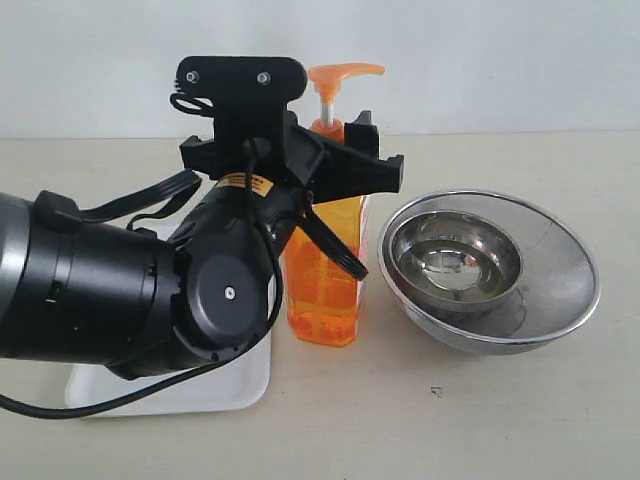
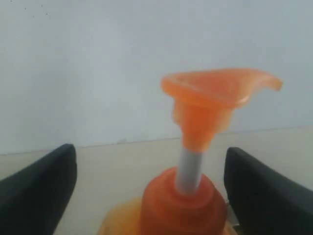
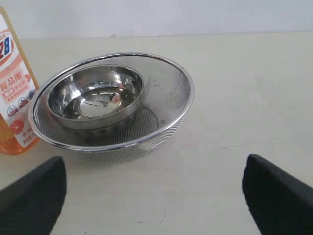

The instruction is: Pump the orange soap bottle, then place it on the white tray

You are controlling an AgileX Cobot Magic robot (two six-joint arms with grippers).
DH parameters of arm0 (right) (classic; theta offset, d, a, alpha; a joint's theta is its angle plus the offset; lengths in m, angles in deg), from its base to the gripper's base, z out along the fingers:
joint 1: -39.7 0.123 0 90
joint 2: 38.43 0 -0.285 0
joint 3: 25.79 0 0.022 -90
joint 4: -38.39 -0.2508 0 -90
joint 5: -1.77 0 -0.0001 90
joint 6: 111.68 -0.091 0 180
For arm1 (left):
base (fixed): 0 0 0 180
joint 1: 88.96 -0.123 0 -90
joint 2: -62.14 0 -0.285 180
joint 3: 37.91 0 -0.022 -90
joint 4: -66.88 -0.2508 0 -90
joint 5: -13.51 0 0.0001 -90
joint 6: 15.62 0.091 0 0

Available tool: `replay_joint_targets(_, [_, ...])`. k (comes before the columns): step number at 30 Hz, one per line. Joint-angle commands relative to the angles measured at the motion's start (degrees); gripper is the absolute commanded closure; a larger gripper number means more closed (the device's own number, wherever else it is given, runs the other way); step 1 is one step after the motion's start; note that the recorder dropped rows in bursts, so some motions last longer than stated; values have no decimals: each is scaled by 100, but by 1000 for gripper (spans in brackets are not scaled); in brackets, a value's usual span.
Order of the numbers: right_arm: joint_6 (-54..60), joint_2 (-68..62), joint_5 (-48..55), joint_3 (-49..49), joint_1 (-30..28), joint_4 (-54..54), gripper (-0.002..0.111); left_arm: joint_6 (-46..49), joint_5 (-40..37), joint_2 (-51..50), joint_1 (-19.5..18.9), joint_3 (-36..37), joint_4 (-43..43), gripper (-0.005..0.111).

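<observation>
Left arm extended, end effector flanking the orange soap bottle.

The place looks like a robotics lab bench dressed with kitchen goods. A pale tabletop meets a white wall, both plain and evenly lit. A black robot arm with trailing cables reaches over it. The props are household ones — an orange soap bottle, nested steel bowls and a white tray — set out side by side. The bottle's label carries print.
</observation>
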Motion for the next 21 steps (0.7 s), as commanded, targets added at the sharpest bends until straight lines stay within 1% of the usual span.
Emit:
replay_joint_targets(1, [13,23,-58,4,-38,0,21,73,-144,65,12,71,135,30])
replay_joint_targets(4, [13,23,-46,4,-38,0,21,85,-227,65,24,104,407,30])
replay_joint_targets(11, [13,23,-46,4,-38,0,21,373,-318,408,34,146,455,30])
replay_joint_targets(14, [13,23,-46,4,-38,0,21,725,-548,597,34,146,569,30])
replay_joint_targets(18, [13,23,-46,4,-38,0,21,1089,-1038,785,34,154,780,30])
replay_joint_targets(21, [13,23,-46,4,-38,0,21,1146,-1051,920,115,233,709,30])
